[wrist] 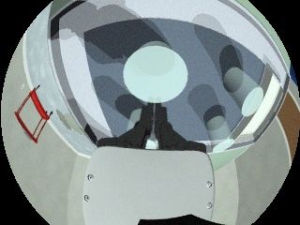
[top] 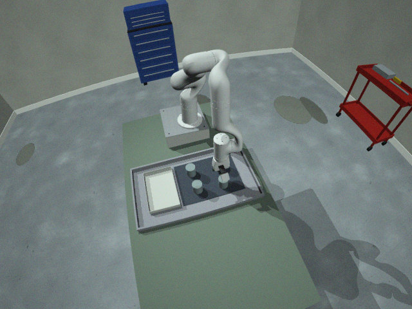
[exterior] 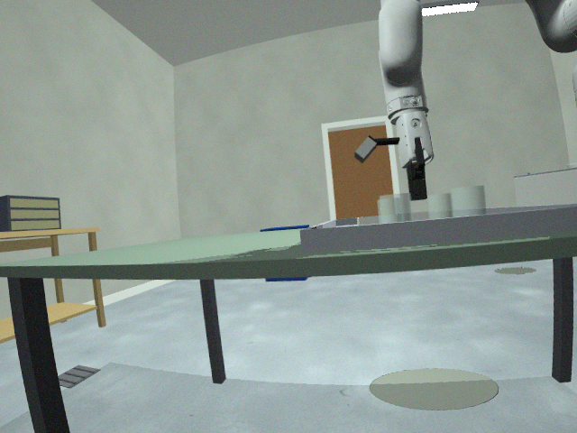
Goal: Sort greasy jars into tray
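Pale glass jars stand mouth down on the dark drying mat (top: 208,181). Three show in the top view: one at the back left (top: 190,169), one at the front left (top: 197,186) and one at the front right (top: 223,181). The fourth is hidden behind my arm. My gripper (top: 223,172) is shut and empty, lowered to jar height just behind the front right jar. In the wrist view that jar (wrist: 156,75) fills the middle right in front of my fingertips; I cannot tell whether they touch. The side view shows my fingers (exterior: 417,188) among the jars (exterior: 439,205).
The white tray (top: 163,193) lies left of the mat on the rimmed steel table top (top: 196,212), with nothing in it. The robot base block (top: 186,127) stands behind. A red cart (top: 377,106) and a blue drawer cabinet (top: 151,41) are far off.
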### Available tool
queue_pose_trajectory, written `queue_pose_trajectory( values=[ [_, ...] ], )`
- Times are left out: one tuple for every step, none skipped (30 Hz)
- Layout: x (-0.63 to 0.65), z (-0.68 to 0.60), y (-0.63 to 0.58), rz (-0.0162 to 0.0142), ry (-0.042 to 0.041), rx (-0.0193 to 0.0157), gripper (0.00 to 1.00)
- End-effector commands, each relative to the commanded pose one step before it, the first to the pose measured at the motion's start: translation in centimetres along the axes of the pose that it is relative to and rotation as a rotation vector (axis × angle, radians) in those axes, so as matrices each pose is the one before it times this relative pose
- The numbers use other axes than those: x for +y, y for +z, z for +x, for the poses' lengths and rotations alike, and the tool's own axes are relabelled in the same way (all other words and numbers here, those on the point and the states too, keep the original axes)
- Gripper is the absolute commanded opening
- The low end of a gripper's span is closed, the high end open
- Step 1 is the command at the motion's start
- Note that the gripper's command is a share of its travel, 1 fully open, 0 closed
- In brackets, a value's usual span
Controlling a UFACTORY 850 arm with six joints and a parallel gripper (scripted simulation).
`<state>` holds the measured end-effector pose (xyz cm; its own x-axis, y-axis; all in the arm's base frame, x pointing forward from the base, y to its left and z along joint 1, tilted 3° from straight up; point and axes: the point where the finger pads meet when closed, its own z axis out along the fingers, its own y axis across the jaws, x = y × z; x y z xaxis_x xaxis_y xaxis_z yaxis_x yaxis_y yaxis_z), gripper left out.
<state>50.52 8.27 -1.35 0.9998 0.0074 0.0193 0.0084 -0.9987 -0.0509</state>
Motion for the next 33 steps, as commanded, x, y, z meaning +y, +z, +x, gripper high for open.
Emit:
queue_pose_trajectory(
  values=[
    [-0.013, 0.149, -0.109, 0.00008, -0.00003, 0.00174, 0.00],
    [0.000, 0.013, -0.011, 0.00000, 0.00000, 0.00000, 0.00],
    [0.000, 0.013, -0.011, 0.00000, 0.00000, 0.00000, 0.00],
    [0.000, 0.013, -0.011, 0.00000, 0.00000, 0.00000, 0.00],
    [0.000, 0.013, -0.011, 0.00000, 0.00000, 0.00000, 0.00],
    [0.000, 0.013, -0.011, 0.00000, 0.00000, 0.00000, 0.00],
    [0.000, 0.013, -0.011, 0.00000, 0.00000, 0.00000, 0.00],
    [0.000, 0.013, -0.011, 0.00000, 0.00000, 0.00000, 0.00],
    [0.000, 0.013, -0.011, 0.00000, 0.00000, 0.00000, 0.00],
    [0.000, 0.013, -0.011, 0.00000, 0.00000, 0.00000, 0.00],
    [0.000, 0.013, -0.011, 0.00000, 0.00000, 0.00000, 0.00],
    [0.000, 0.013, -0.011, 0.00000, 0.00000, 0.00000, 0.00],
    [0.000, 0.000, 0.000, 0.00000, 0.00000, 0.00000, 0.00],
    [0.000, 0.000, 0.000, 0.00000, 0.00000, 0.00000, 0.00],
    [0.000, 0.013, -0.011, 0.00000, 0.00000, 0.00000, 0.00],
    [0.000, 0.013, -0.011, 0.00000, 0.00000, 0.00000, 0.00],
    [0.000, 0.013, -0.011, 0.00000, 0.00000, 0.00000, 0.00],
    [0.000, 0.013, -0.011, 0.00000, 0.00000, 0.00000, 0.00],
    [0.000, 0.013, -0.011, 0.00000, 0.00000, 0.00000, 0.00],
    [0.000, 0.013, -0.011, 0.00000, 0.00000, 0.00000, 0.00],
    [0.000, 0.013, -0.011, 0.00000, 0.00000, 0.00000, 0.00],
    [0.000, 0.013, -0.011, 0.00000, 0.00000, 0.00000, 0.00],
    [0.000, 0.013, -0.011, 0.00000, 0.00000, 0.00000, 0.00],
    [0.000, 0.013, -0.011, 0.00000, 0.00000, 0.00000, 0.00],
    [0.000, 0.013, -0.011, 0.00000, 0.00000, 0.00000, 0.00],
    [0.000, 0.013, -0.011, 0.00000, 0.00000, 0.00000, 0.00],
    [0.000, 0.013, -0.011, 0.00000, 0.00000, 0.00000, 0.00],
    [0.000, 0.013, -0.011, 0.00000, 0.00000, 0.00000, 0.00],
    [0.000, 0.013, -0.011, 0.00000, 0.00000, 0.00000, 0.00],
    [0.000, 0.000, 0.000, 0.00000, 0.00000, 0.00000, 0.00],
    [0.000, 0.000, 0.000, 0.00000, 0.00000, 0.00000, 0.00],
    [0.000, 0.013, -0.011, 0.00000, 0.00000, 0.00000, 0.00],
    [0.000, 0.013, -0.011, 0.00000, 0.00000, 0.00000, 0.00]
  ],
)
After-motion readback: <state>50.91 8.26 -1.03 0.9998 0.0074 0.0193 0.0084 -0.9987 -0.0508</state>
